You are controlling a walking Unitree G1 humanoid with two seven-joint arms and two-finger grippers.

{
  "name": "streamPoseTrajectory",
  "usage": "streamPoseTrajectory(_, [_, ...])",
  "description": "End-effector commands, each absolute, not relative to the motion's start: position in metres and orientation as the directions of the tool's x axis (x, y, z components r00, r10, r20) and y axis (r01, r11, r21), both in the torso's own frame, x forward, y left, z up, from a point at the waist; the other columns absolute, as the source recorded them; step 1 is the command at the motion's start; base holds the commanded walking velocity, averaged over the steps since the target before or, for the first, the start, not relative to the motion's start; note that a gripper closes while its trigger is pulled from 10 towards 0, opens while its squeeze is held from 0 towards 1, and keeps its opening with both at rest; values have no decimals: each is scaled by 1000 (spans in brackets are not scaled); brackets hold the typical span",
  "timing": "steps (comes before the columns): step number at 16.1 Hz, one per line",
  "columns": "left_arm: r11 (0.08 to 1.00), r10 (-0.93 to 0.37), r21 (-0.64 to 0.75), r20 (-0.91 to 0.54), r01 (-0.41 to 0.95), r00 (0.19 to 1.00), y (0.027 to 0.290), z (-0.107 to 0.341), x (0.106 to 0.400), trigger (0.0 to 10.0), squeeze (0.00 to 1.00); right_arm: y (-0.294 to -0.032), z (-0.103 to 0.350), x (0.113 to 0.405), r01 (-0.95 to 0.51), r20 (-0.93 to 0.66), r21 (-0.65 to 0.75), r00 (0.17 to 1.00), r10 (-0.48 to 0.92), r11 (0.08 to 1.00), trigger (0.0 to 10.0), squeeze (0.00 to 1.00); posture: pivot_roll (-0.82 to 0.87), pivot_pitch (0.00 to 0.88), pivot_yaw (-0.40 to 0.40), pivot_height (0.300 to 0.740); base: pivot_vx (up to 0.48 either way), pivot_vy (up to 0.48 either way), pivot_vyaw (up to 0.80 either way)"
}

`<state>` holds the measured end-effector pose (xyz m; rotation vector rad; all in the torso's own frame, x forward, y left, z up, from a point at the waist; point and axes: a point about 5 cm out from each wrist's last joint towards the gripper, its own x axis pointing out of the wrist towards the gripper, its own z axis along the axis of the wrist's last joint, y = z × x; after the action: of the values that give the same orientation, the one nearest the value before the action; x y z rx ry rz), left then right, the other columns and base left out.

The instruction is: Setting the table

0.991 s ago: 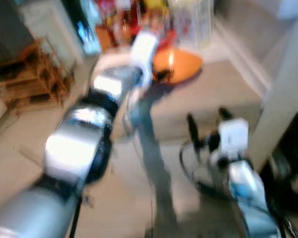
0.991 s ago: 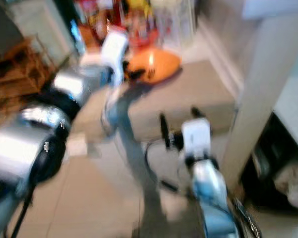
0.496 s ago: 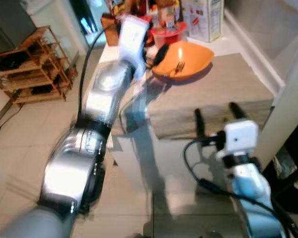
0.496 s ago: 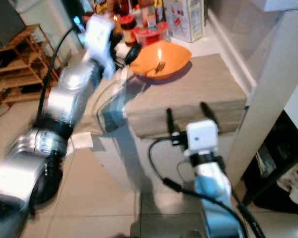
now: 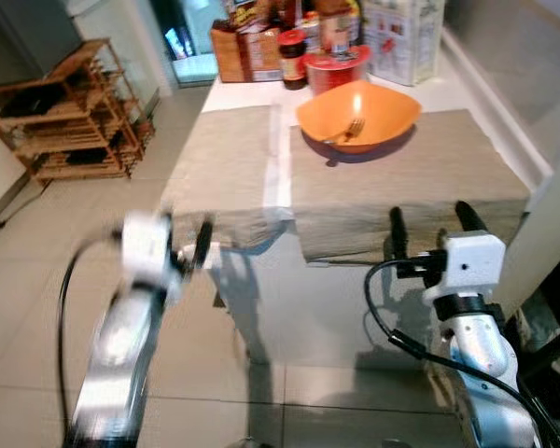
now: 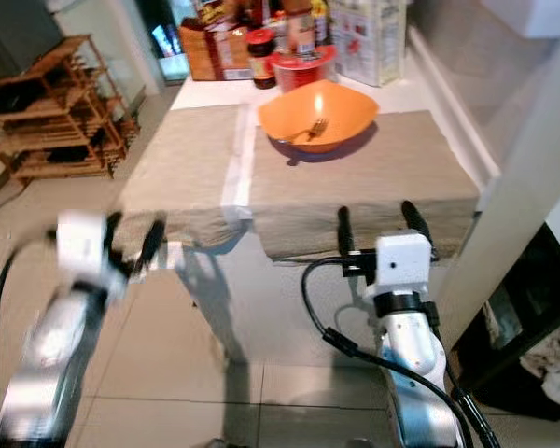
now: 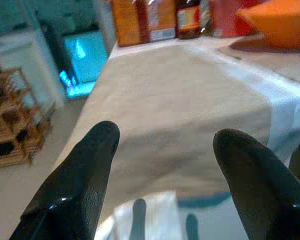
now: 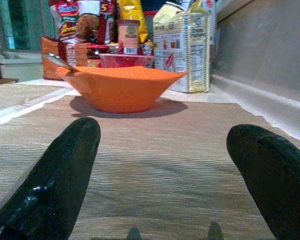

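An orange bowl (image 5: 357, 117) with a metal fork (image 5: 347, 132) in it stands on the right beige placemat (image 5: 420, 177), at the table's far side. A second beige placemat (image 5: 229, 163) lies to its left. My left gripper (image 5: 182, 245) is open, low in front of the table's near left corner, blurred, holding nothing. My right gripper (image 5: 429, 217) is open at the table's near edge, in front of the right placemat. In the right wrist view the bowl (image 8: 120, 87) sits ahead between the open fingers (image 8: 60, 175). The left wrist view looks over the left placemat (image 7: 190, 100).
Jars, boxes and cartons (image 5: 308, 37) crowd the table's far end behind the bowl. A wooden shelf rack (image 5: 65, 112) stands on the tiled floor at the left. A white wall edge (image 5: 551, 215) rises close on the right.
My left arm has drawn back from beside the bowl to low at the table's near left corner. The fork lies in the bowl. The camera view has shifted and sharpened.
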<state>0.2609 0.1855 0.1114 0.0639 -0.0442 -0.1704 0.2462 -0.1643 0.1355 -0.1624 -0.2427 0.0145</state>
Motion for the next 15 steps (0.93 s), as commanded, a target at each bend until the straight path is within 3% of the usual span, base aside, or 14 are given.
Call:
streamPoseTrajectory(1, [985,-166,60,82,161,983,188,129,257,10000,0,-165,133,242,9,226,-137,974,23,991,10000,0,-171,0,147,740,0,0,0])
streamPoseTrajectory(6, [967,-253,-16,24,253,967,172,122,243,10000,0,-163,123,226,-44,166,-127,984,65,991,10000,0,-184,0,148,740,0,0,0])
streamPoseTrajectory(8, [974,-199,-103,13,200,980,174,119,254,10000,0,-162,124,229,-77,163,-135,982,98,988,10000,0,-213,0,126,740,0,0,0])
streamPoseTrajectory(10, [975,-196,-106,15,197,980,165,114,264,10000,0,-167,122,237,-95,156,-162,980,121,982,10000,0,-226,0,97,740,0,0,0])
streamPoseTrajectory(15, [954,-268,-128,38,271,963,141,121,277,10000,0,-182,123,252,-85,156,-182,981,114,980,10000,0,-245,0,91,740,0,0,0])
